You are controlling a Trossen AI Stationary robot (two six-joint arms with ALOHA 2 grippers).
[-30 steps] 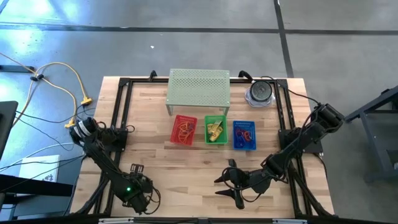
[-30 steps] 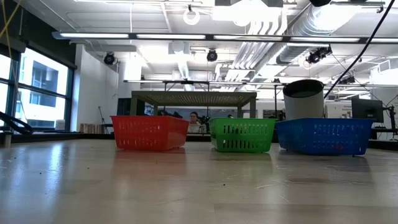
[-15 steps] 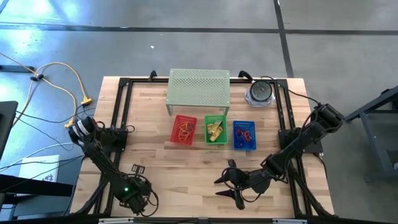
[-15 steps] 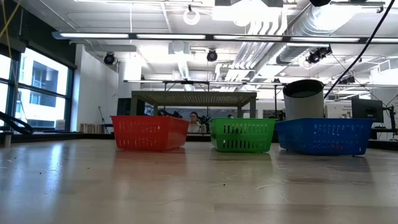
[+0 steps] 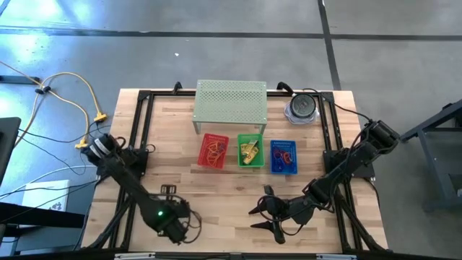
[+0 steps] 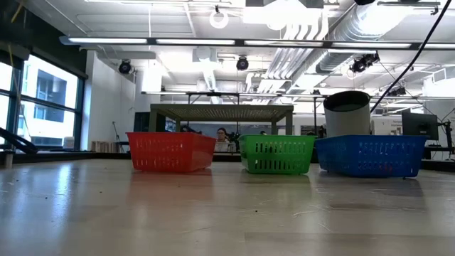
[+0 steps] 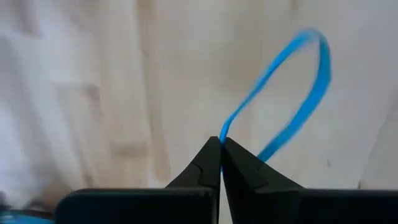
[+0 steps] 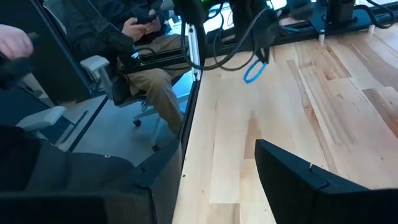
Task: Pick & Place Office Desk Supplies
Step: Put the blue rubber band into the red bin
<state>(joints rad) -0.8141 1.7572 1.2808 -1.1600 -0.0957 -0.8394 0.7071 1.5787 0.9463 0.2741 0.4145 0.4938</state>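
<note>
Near the table's front left, my left gripper (image 5: pixel 175 227) points down and is shut on a blue rubber band (image 7: pixel 292 81). The right wrist view shows the same band (image 8: pixel 254 73) dangling under that arm. My right gripper (image 5: pixel 264 217) waits open near the front edge, right of centre, with nothing between its fingers. Three small baskets stand in a row mid-table on their bases: red (image 5: pixel 214 151) holding orange and red bands, green (image 5: pixel 250 151) holding yellow pieces, blue (image 5: pixel 284 156) holding blue and red bands. My left gripper pinches one spot of the blue band's loop (image 7: pixel 225 132) between its two fingertips, coming from above and pointing down. The rest of the loop stays open and hangs slack below the fingers, above the wood.
A green perforated shelf (image 5: pixel 231 102) stands behind the baskets, and a grey round container (image 5: pixel 302 108) is at the back right. Black frame rails (image 5: pixel 141 130) run along the table's sides. A person sits beyond the front edge. Bare wood lies between the arms.
My left gripper has moved toward the table's right edge along the front and has risen, mostly in the last half second. My right arm has kept still.
</note>
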